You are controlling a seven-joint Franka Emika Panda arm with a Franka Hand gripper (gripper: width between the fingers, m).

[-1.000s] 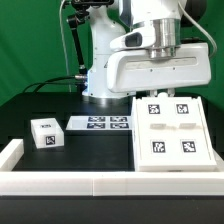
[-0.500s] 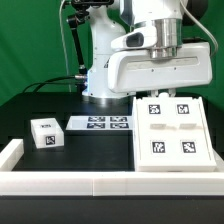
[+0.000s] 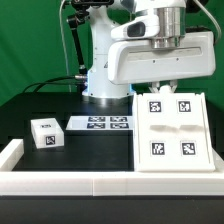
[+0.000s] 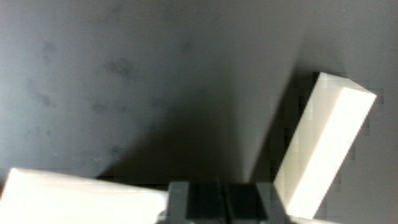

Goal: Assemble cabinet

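Observation:
The cabinet (image 3: 170,131) is a large white panelled body with several black-and-white tags. It is tilted steeply up on the black table at the exterior view's right. My gripper (image 3: 161,89) hangs under the wide white hand, its fingers behind the cabinet's far edge, pushing it up. In the wrist view the dark fingers (image 4: 199,204) stand pressed together with nothing between them, so my gripper (image 4: 222,206) is shut and empty. A white slab (image 4: 327,140) and a white corner (image 4: 71,196) show beside the fingers; I cannot tell which parts they are.
A small white block (image 3: 45,133) with tags sits at the exterior view's left. The marker board (image 3: 100,123) lies behind it, by the arm's base. A low white border rail (image 3: 100,182) runs along the front and turns up at the left.
The hand has risen a little at the cabinet's far edge. The cabinet has tilted up further; the other parts on the table have not moved.

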